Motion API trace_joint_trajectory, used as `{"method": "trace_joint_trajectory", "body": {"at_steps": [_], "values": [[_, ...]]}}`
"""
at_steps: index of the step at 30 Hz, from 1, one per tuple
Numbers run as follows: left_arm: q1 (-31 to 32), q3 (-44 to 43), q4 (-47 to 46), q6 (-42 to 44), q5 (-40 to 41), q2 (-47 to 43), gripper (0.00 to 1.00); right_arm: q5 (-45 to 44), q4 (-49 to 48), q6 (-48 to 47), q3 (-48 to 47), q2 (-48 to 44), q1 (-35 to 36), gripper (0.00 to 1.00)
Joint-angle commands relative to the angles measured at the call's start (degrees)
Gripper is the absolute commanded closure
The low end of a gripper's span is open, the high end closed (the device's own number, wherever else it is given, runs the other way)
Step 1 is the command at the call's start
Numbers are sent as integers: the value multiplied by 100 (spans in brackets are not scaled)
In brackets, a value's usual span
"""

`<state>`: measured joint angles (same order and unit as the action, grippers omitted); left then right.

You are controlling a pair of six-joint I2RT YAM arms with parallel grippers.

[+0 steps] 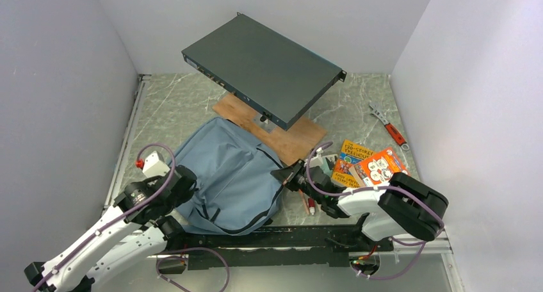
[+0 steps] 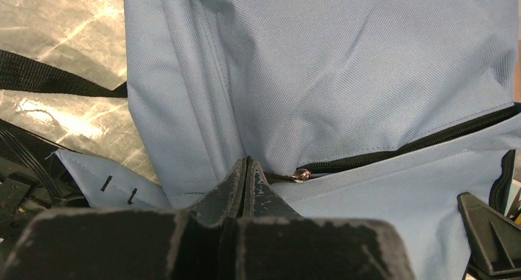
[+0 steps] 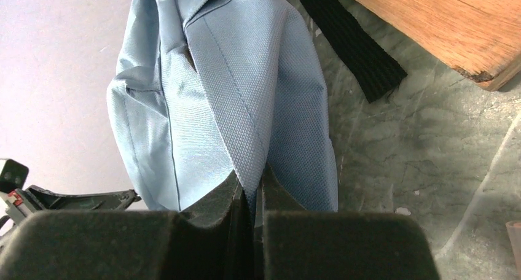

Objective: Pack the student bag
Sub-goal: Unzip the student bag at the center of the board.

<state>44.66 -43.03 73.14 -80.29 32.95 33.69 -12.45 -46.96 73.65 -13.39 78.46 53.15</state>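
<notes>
Left end effector (image 2: 246, 169): fingers pressed together, pinching the bag (image 1: 224, 177) at the end of its zip (image 2: 399, 151). Bag: lying on counter (image 1: 160, 113), centre-left, between both arms. Right end effector (image 3: 250, 185): closed on a fold at the bag's right edge. Books (image 1: 368, 165): far right, apart.

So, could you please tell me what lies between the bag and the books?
In the top view, the right gripper, shut on the bag's edge, sits there, with what looks like a red pen beside it, short of the books.
</notes>
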Motion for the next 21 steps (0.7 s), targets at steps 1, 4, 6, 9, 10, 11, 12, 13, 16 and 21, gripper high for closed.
{"method": "trace_joint_trajectory", "body": {"at_steps": [1,4,6,9,10,11,12,13,16,21], "values": [[-21,-49,315,476,311,-26,100,-579,288,-679,-262,-139,-117,100],[-21,-4,-766,1685,-73,-409,94,-392,1027,-1442,-501,-437,-73,91],[-24,85,-1346,2180,-267,-808,66,-142,1416,-2033,-561,-718,-50,61],[-24,215,-2034,2698,-439,-1360,21,-341,3114,-2654,-1082,-1195,169,30],[-20,242,-2219,2833,-466,-1451,12,-511,3626,-2756,-1202,-1391,285,24],[-24,250,-2360,2969,-476,-1484,7,-607,4003,-2823,-1300,-1533,353,20],[-22,225,-2441,3083,-454,-1461,3,-708,4425,-2828,-1417,-1649,414,19],[-20,163,-2480,3165,-414,-1386,1,-821,4868,-2784,-1535,-1739,480,19],[-27,-159,-2628,3653,-347,-923,0,-1192,5925,-2513,-1881,-1890,799,15],[-31,-860,-2787,4668,-213,-165,0,-2598,8333,-1046,-2936,-1418,1497,7]]}}
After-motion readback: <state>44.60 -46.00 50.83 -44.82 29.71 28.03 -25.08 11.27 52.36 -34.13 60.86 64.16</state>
